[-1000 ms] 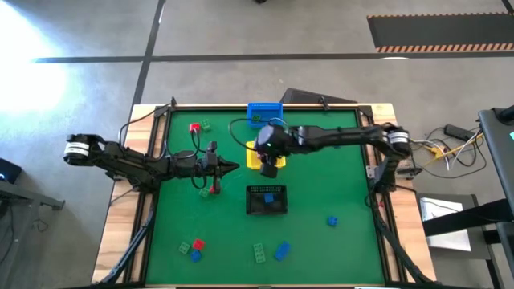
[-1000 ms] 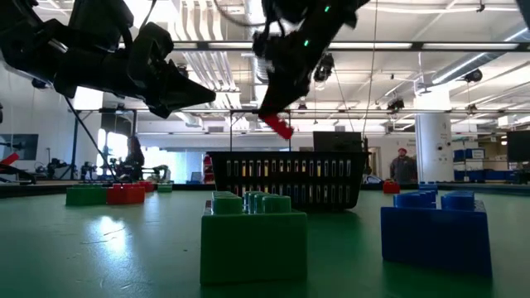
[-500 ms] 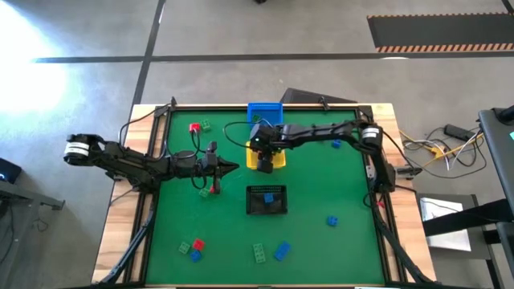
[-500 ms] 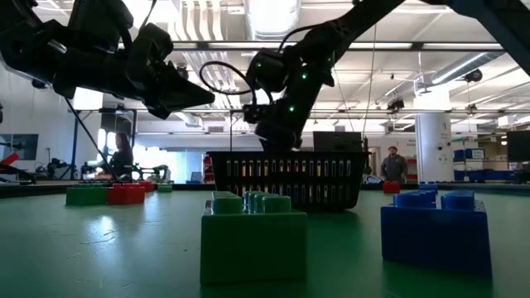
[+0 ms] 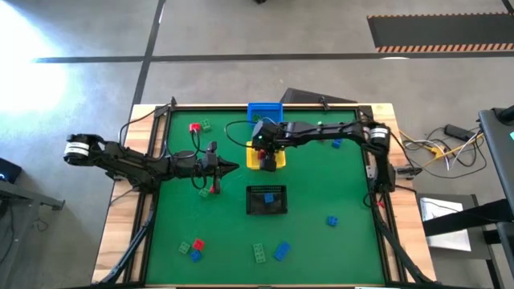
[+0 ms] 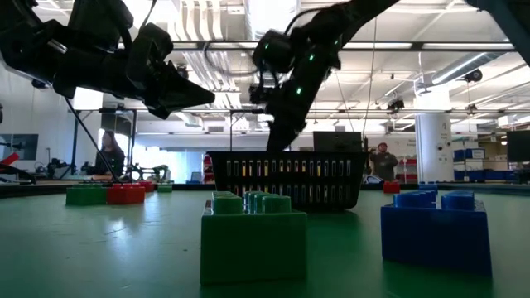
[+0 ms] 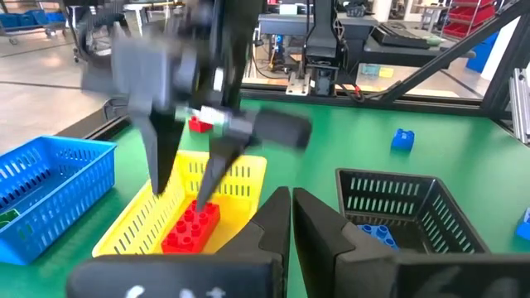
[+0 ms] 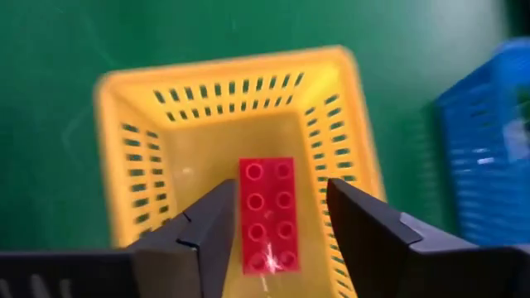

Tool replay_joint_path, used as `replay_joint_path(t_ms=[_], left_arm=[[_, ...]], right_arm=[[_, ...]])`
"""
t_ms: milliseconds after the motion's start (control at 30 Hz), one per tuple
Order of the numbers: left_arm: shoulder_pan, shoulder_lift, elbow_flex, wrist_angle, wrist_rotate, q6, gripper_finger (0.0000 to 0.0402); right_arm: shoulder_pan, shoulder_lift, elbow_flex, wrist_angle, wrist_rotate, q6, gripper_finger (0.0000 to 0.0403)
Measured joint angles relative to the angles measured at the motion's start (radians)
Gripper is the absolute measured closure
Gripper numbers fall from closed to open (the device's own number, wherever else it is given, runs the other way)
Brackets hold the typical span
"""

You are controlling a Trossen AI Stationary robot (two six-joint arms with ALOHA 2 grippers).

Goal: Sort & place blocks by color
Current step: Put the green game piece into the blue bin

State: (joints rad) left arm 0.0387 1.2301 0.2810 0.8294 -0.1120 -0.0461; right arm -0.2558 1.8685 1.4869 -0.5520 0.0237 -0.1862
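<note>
My right gripper (image 5: 269, 154) hangs open over the yellow basket (image 5: 254, 160) at the table's middle far side. A red brick (image 8: 267, 215) lies flat on the basket's floor, below and between the fingers (image 7: 157, 157), which stand apart from it. My left gripper (image 5: 233, 167) is shut on nothing and held above the table left of the baskets. Loose blocks lie about: red and green ones (image 5: 199, 126) at the far left, a blue one (image 5: 332, 221) at the right, several (image 5: 261, 253) near the front edge.
A blue basket (image 5: 265, 112) stands at the far edge behind the yellow one. A black basket (image 5: 266, 201) with a blue block inside stands at the middle. In the low view a green brick (image 6: 252, 236) and a blue brick (image 6: 435, 232) sit close to the camera.
My right gripper has sunk toward the yellow basket and let go of the red brick it carried. The brick now lies on the basket's floor.
</note>
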Motion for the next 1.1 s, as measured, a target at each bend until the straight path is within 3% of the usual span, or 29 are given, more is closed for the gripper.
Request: replay_joint_path(t_ms=[200, 500, 733, 1100], left_arm=[[0.000, 0.000, -0.004, -0.001, 0.000, 0.001, 0.0402], [0.000, 0.000, -0.005, -0.003, 0.005, 0.001, 0.0402], [0.000, 0.000, 0.000, -0.009, 0.009, 0.001, 0.0402], [-0.001, 0.000, 0.013, -0.137, 0.055, -0.007, 0.0402]], right_arm=[[0.000, -0.192, -0.170, 0.181, -0.006, -0.024, 0.0297], [0.000, -0.487, -0.661, 0.743, -0.008, 0.037, 0.0388], [0.000, -0.633, -0.954, 1.084, -0.008, 0.066, 0.0394], [0.000, -0.657, -1.063, 1.087, -0.006, 0.106, 0.0394]])
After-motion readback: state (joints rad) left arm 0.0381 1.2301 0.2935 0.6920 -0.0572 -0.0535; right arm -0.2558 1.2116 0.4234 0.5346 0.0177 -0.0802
